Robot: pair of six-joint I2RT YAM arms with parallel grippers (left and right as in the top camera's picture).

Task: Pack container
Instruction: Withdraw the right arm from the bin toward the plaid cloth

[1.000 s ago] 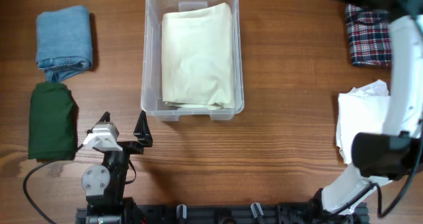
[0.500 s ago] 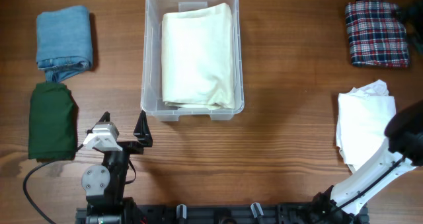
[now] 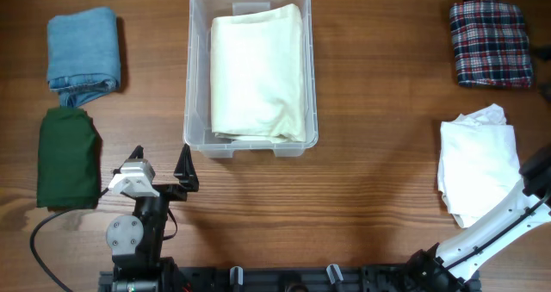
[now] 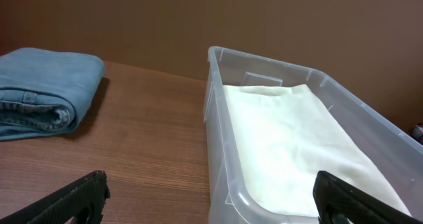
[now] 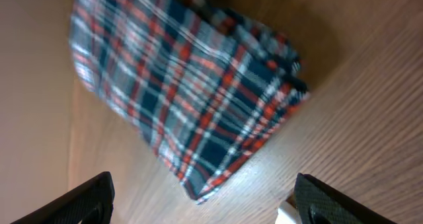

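At the near edge of the counter [image 3: 362, 189], the left arm [image 3: 129, 232] sits folded low over its base. The left jaws point away toward the far side, spread wide with nothing between them. Their two dark tips sit in the bottom corners of the left wrist view. The right arm [image 3: 486, 240] rises from the near right corner and slants out past the right edge. The right jaws also stand apart and bare, over the counter (overhead does not show them clearly).

Just beyond the left jaws, a little to their right, the container [image 3: 198, 68] [image 4: 264, 55] stands upright in the middle of the counter. It holds one folded cream cloth [image 3: 258, 72] [image 4: 291, 138], lying flat and covering most of the base.

A dark green cloth [image 3: 67, 158] lies near left and a white cloth [image 3: 478, 163] near right. Farther back are folded blue jeans [image 3: 83, 55] [image 4: 46, 85] on the left and a plaid cloth [image 3: 489, 44] [image 5: 192, 85] on the right. All four are well apart from the tub.
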